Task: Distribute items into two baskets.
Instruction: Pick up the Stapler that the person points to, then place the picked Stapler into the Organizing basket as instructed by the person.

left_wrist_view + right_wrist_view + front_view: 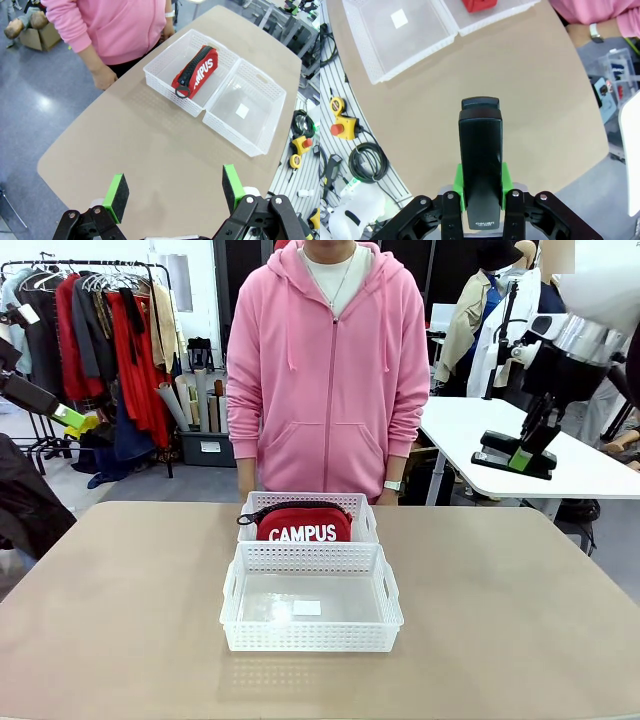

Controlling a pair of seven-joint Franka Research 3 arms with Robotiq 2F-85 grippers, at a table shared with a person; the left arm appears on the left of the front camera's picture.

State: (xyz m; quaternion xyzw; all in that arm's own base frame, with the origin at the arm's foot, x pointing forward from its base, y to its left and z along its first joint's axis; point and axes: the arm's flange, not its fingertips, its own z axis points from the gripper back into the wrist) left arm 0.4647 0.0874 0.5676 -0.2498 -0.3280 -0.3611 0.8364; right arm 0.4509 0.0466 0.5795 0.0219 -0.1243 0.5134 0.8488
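Front cam: fixed, low on robot side, faces across the table (500,620) at the person (330,360); baskets mid-frame, close. Left wrist cam: high, looks down past its spread jaws; both baskets (220,85) well beyond the fingertips. Right wrist cam: high too, same baskets (400,40) far past its jaws. All three share baskets and tabletop.

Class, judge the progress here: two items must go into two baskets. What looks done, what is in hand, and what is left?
Done: the red pouch already lies in the far basket, nearest the person. In hand: the right gripper is shut on the black stapler, held high above the table's right side. Left: the near basket holds no item yet, so the stapler probably goes there. The left gripper is open and carries nothing.
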